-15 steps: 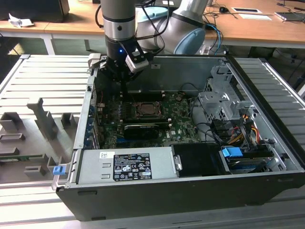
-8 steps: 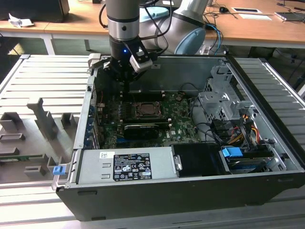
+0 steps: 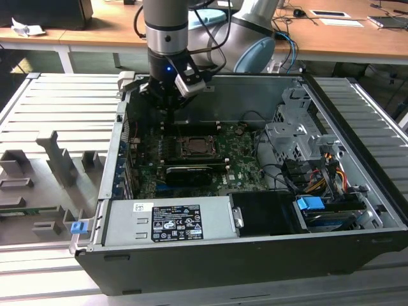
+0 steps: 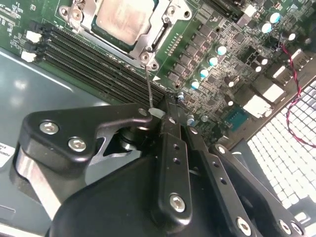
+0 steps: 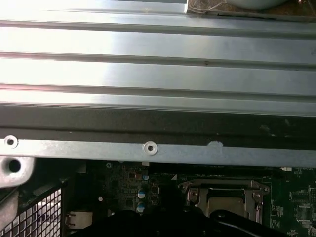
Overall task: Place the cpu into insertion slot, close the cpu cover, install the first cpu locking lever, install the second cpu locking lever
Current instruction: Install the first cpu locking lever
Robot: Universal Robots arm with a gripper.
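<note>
Hovering inside the open computer case [image 3: 357, 210], my gripper [image 4: 157, 114] sits at the socket's 12 o'clock in the exterior view, closed and touching the tip of a thin locking lever [image 4: 149, 84], whose long axis runs straight from the cpu cover [image 4: 89, 22] to me. The cpu [image 4: 126, 17] lies flat in the insertion slot [image 3: 197, 147], beneath the closed cover.

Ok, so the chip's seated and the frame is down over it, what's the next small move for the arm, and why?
Probably swing the locking lever down toward the board. In the second wrist view the gripper is shut and touching its tip, the lever stands up beside the cover's corner, and the cpu cover lies flat over the cpu, so it looks unlatched.
</note>
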